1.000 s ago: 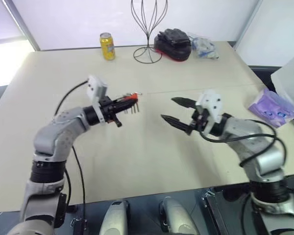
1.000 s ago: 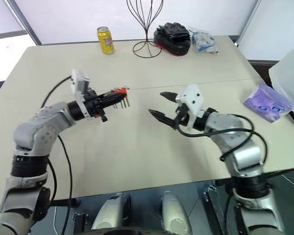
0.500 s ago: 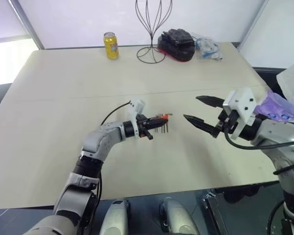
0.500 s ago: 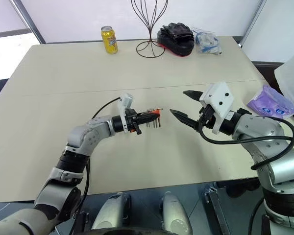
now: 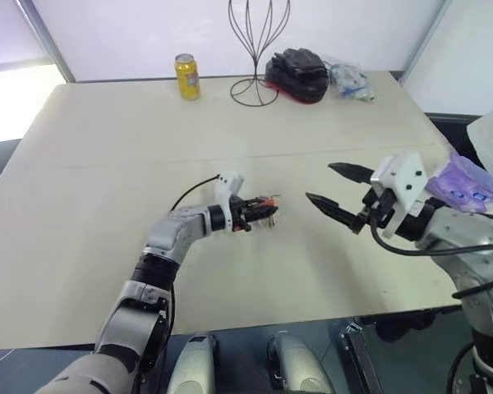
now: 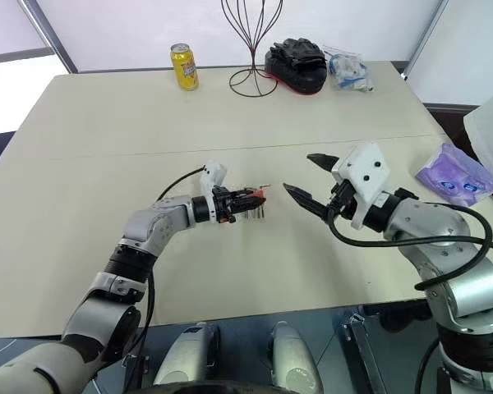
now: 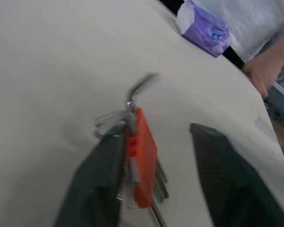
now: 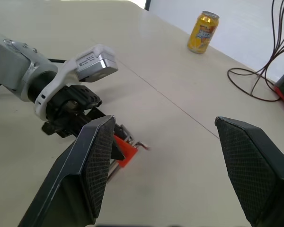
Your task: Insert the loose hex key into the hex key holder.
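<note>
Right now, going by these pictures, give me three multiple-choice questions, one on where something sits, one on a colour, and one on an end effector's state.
1. Where does the yellow drink can stand?
A. far edge of the beige table
B. beside the purple packet
C. on the floor

2. What colour is the small plastic hex key holder?
A. blue
B. red-orange
C. green

3. How does the right end effector stand?
A. shut on the can
B. open and holding nothing
C. shut on the holder

Answers: 1 A, it stands near the black wire stand; 2 B, the left wrist view shows it; 3 B, its black fingers stand apart, with nothing between.
</note>
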`<state>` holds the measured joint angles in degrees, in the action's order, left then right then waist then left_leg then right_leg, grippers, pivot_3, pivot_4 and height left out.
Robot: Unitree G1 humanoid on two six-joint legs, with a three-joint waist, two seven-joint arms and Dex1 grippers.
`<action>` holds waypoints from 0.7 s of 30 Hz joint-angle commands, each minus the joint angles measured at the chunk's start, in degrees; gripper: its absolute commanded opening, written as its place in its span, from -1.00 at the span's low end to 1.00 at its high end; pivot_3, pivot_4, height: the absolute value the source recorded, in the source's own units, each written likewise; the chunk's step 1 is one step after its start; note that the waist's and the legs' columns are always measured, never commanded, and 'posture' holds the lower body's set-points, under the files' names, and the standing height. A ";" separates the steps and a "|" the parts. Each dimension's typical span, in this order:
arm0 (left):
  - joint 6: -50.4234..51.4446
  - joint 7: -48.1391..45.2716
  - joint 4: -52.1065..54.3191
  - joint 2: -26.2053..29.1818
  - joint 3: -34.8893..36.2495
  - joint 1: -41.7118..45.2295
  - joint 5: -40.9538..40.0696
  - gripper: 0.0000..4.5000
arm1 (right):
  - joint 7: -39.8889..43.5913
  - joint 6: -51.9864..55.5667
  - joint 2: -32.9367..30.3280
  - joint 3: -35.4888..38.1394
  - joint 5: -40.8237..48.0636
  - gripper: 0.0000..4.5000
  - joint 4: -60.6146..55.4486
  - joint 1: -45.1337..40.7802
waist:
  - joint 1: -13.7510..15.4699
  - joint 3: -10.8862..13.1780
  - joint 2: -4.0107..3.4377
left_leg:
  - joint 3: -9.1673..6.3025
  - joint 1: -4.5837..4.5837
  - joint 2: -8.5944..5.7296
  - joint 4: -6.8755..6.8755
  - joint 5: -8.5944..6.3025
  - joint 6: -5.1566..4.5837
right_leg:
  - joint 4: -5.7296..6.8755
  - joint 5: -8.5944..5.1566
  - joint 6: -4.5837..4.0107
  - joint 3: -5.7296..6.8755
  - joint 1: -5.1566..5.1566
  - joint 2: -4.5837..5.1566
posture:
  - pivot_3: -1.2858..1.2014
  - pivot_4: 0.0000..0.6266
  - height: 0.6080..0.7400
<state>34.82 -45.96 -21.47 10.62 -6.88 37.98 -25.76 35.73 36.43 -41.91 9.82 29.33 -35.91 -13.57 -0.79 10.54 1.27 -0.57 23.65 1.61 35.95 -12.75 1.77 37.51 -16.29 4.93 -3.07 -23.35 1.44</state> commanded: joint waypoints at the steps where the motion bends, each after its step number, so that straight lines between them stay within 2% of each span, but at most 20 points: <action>1: -0.93 0.61 0.90 0.75 2.52 0.05 0.30 0.76 | -0.12 -1.84 0.17 0.09 -0.58 0.56 -0.31 -1.36 | 0.00 0.00 0.00 | 0.00 0.00 0.00 0.00 0.00 0.00 | 0.00 0.00 0.00 0.00 0.00 0.00 | 0.03 -0.52 1.00; 2: -1.09 0.77 1.20 1.14 2.84 -0.21 0.54 0.98 | -0.02 -2.06 0.19 -0.14 -0.62 0.56 0.01 -1.61 | 0.01 0.00 0.00 | 0.00 0.00 0.00 0.00 0.00 0.00 | 0.00 0.00 0.00 0.00 0.00 0.00 | 0.03 -0.52 1.00; 3: -1.32 0.95 1.53 1.57 3.14 -0.45 0.78 1.00 | 0.11 -2.23 0.22 -0.34 -0.68 0.56 0.31 -1.83 | 0.00 0.00 0.00 | 0.00 0.00 0.00 0.00 0.00 0.00 | 0.00 0.00 0.00 0.00 0.00 0.00 | 0.03 -0.52 1.00; 8: -7.47 -1.14 5.46 7.53 2.77 -2.50 4.63 1.00 | 2.02 -3.29 -0.42 -1.53 -1.06 0.56 2.37 -2.83 | -0.15 0.00 0.00 | 0.00 0.00 0.01 -0.01 0.00 0.00 | 0.00 0.00 0.00 0.00 -0.01 0.00 | 0.03 -0.52 1.00; 12: -10.46 -4.89 10.86 12.59 3.08 -4.29 4.98 1.00 | 6.73 -4.27 -3.35 -2.57 -1.54 0.56 4.93 -2.86 | 0.11 0.00 -0.01 | 0.00 0.00 0.03 -0.02 0.00 0.00 | 0.00 0.01 0.00 0.00 -0.01 0.02 | 0.03 -0.52 1.00; 21: -3.39 -14.47 26.38 24.78 6.03 -6.03 -2.01 1.00 | 20.46 -8.47 -13.87 -5.15 -4.89 0.56 14.44 -5.10 | 0.01 0.02 -0.01 | 0.04 0.02 0.12 0.05 0.00 0.00 | -0.14 -0.02 -0.06 0.00 0.08 0.13 | 0.03 -0.52 1.00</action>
<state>30.90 -59.23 1.90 34.34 -2.54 31.62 -26.18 53.97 29.83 -54.43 4.19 24.92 -21.60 -17.18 -0.79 10.56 1.25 -0.52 23.66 1.73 36.01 -12.75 1.77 37.38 -16.32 4.87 -3.07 -23.28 1.54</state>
